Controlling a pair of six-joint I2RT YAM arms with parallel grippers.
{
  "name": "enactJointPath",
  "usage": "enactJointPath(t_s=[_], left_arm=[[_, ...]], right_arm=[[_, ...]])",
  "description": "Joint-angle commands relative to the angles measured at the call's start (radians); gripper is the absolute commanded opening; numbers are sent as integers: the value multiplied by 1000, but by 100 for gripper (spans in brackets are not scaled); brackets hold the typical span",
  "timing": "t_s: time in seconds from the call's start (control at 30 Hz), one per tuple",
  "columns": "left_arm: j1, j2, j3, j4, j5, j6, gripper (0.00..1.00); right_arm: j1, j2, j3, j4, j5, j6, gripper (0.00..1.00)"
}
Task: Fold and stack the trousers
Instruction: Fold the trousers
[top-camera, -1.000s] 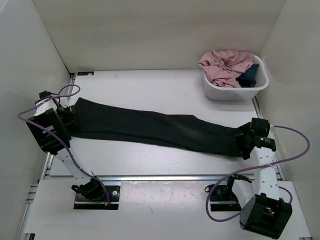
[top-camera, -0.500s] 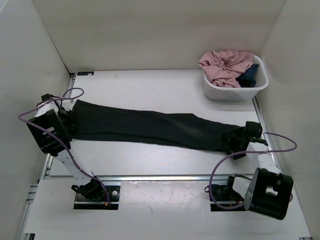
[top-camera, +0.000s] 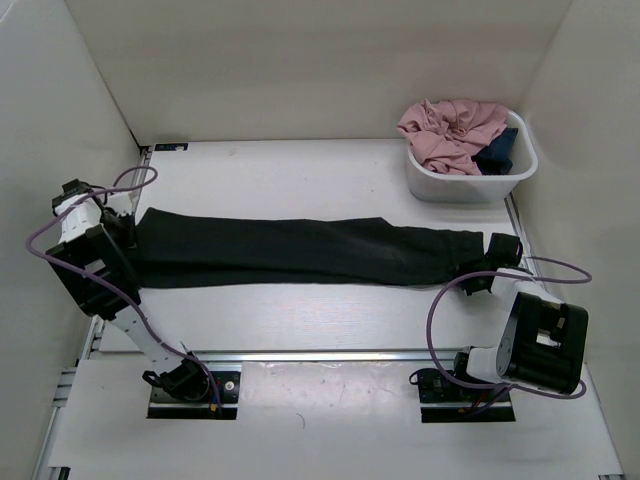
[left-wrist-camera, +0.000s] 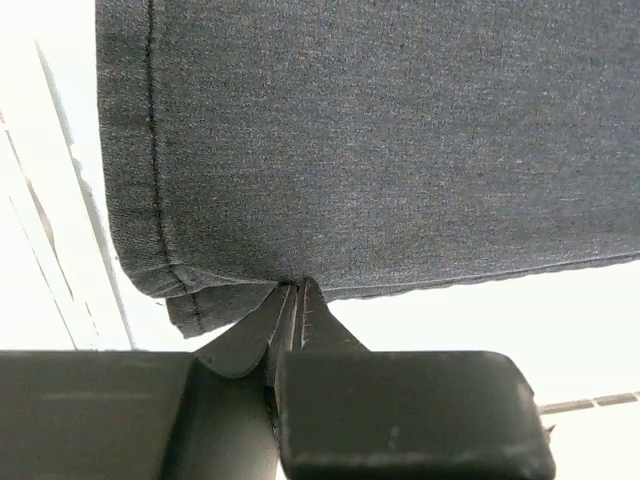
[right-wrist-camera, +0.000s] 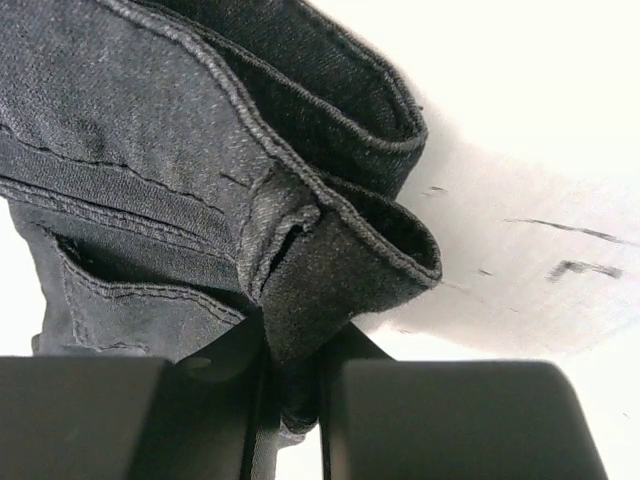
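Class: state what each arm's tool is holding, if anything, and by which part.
Both hold the trousers: the left tool pinches the leg hem's edge, the right tool clamps the waistband.

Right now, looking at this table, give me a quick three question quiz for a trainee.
1. True or false: the left gripper and the right gripper are both shut on the trousers.
2. Where is the pink garment: A in the white tub, B on the trousers, C under the left arm?
3. Which gripper holds the waistband end?
Key: 1 true; 2 A; 3 the right.
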Motion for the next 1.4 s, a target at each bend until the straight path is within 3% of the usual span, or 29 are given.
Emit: enactJointPath(t_s=[0.0,0.13,0.3,0.57,0.77,0.93,1.03,1.13,1.17,1.23,1.27,1.37], left_arm=[[27,-83,18,-43,-63,63,15],[38,-83,-119,-43,-158,95,15],[38,-72,-305,67,-248,95,15],[38,-72,-290,78,-238,95,15],[38,-149,-144,-29,-94,95,39],[3,-147,-101,-51,-61,53,47],[-44,-82,-157,-15,-75,28,48],[-64,-31,-210,63,-87,-13,59],[-75,-31,-210,75,-65,-23,62],[-97,-15,-236,84,-25,-23,62],[-110,-6,-245,84,6,-23,63],[-181,-6,-297,121,-21,-23,62]], right_arm=[[-21,9,28,-194,208,-83,0],[-21,-63,97,-271,336,-144,0],[-33,-71,147,-283,357,-223,0],[-33,-51,147,-296,337,-223,0],[-33,-60,199,-325,371,-298,0],[15,-86,324,-391,524,-506,0],[182,-123,444,-432,738,-617,0],[385,-135,548,-499,828,-704,0],[518,-123,611,-510,895,-730,0],[664,-99,659,-530,960,-731,0],[807,-56,699,-539,975,-731,0],[1067,44,768,-559,1044,-740,0]])
